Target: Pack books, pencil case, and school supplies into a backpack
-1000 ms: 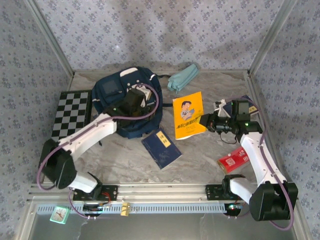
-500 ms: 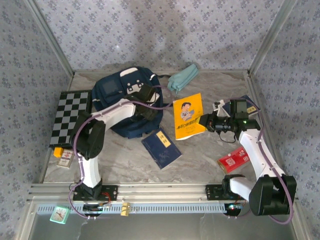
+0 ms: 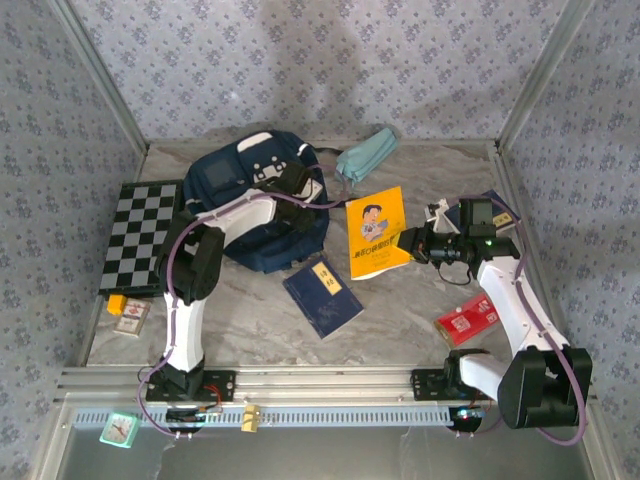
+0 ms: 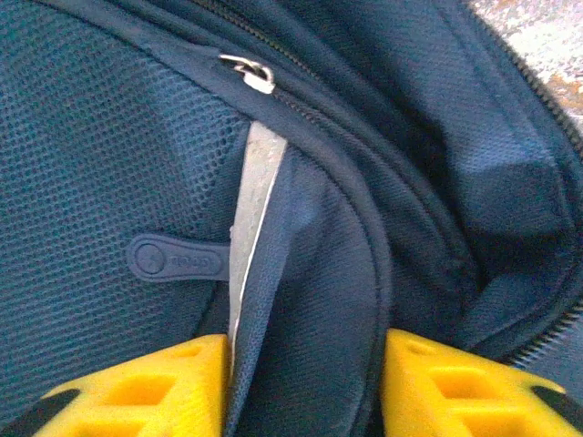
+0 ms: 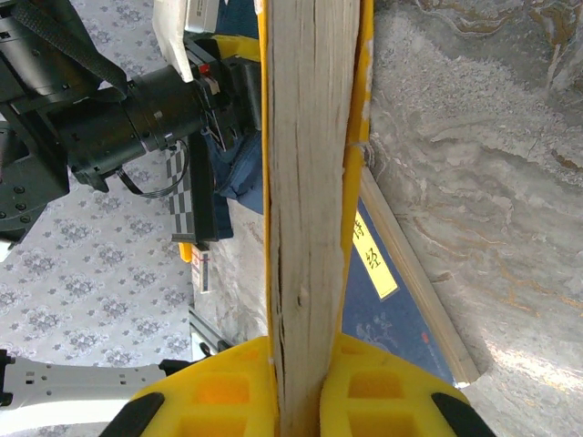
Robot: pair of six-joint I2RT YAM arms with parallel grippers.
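Your left tool (image 4: 305, 357) is closed on a fold of the backpack (image 3: 262, 255), which lies at the back left of the bench (image 3: 240, 320). In the left wrist view navy fabric fills the whole gap between the two yellow fingers (image 4: 155, 382). That hold reads as pinching the edge near the zipper pull (image 4: 248, 71) so the mouth can be drawn open for loading. Your right tool (image 5: 305, 350) grips the yellow book (image 3: 377, 235) by its right edge. In the right wrist view the page block stands on end between the fingers, probably so the book can be lifted off the bench and carried left to the bag. One navy book (image 3: 322, 295) lies flat just in front of the yellow one. The red packet (image 3: 467, 322) sits near the right arm's base, and the teal pencil case (image 3: 365, 155) lies behind the backpack's right corner. All three are untouched, so packing looks barely begun. Several things you cannot settle from here. The left arm crosses the bag, so the top view does not show whether the main compartment is open or how wide. The pale sliver (image 4: 255, 196) between the fabric folds could be piping or lining. The second navy book (image 3: 500, 212) is partly covered by the right arm, with parts showing on both sides of it. You cannot tell how far the yellow book's left edge has risen from the bench.
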